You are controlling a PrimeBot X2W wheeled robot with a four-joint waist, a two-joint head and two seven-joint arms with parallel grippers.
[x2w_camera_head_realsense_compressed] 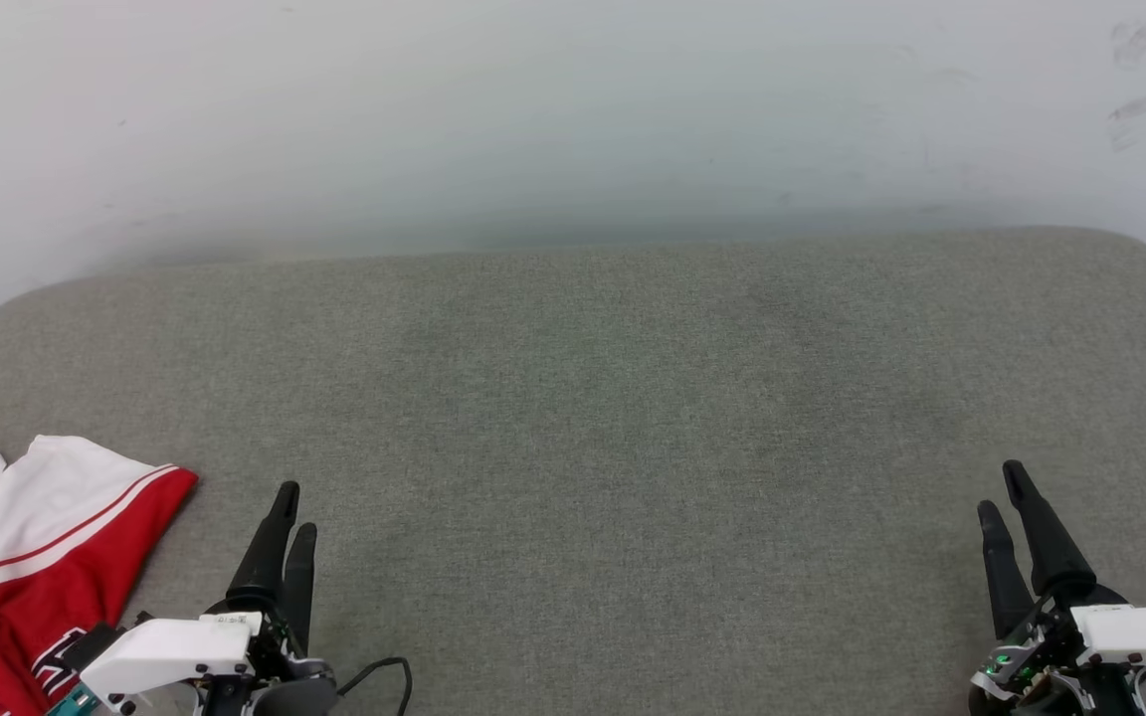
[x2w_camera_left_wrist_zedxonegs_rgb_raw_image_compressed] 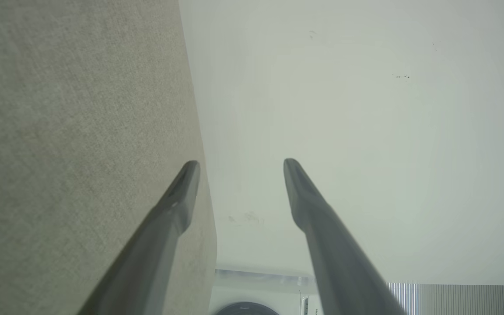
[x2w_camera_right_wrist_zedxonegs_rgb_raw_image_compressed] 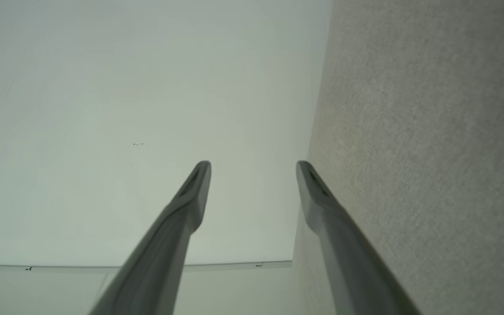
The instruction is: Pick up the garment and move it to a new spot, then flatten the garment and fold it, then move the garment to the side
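Observation:
The garment [x2w_camera_head_realsense_compressed: 46,557], red with a white sleeve edged in red and white stripes, lies bunched at the lower left corner of the grey padded surface [x2w_camera_head_realsense_compressed: 593,418] in the head view, partly cut off by the frame. My left gripper [x2w_camera_head_realsense_compressed: 292,507] stands just right of it, open and empty, apart from the cloth. Its fingers also spread wide in the left wrist view [x2w_camera_left_wrist_zedxonegs_rgb_raw_image_compressed: 241,162], nothing between them. My right gripper [x2w_camera_head_realsense_compressed: 1003,489] is at the lower right, open and empty, far from the garment; in the right wrist view [x2w_camera_right_wrist_zedxonegs_rgb_raw_image_compressed: 254,164] its fingers are likewise parted.
A pale wall [x2w_camera_head_realsense_compressed: 573,109] rises behind the padded surface's far edge. A black cable [x2w_camera_head_realsense_compressed: 384,671] loops by my left wrist. The wrist views look along the surface toward the wall [x2w_camera_left_wrist_zedxonegs_rgb_raw_image_compressed: 365,131], with a round-doored appliance [x2w_camera_left_wrist_zedxonegs_rgb_raw_image_compressed: 245,308] low down.

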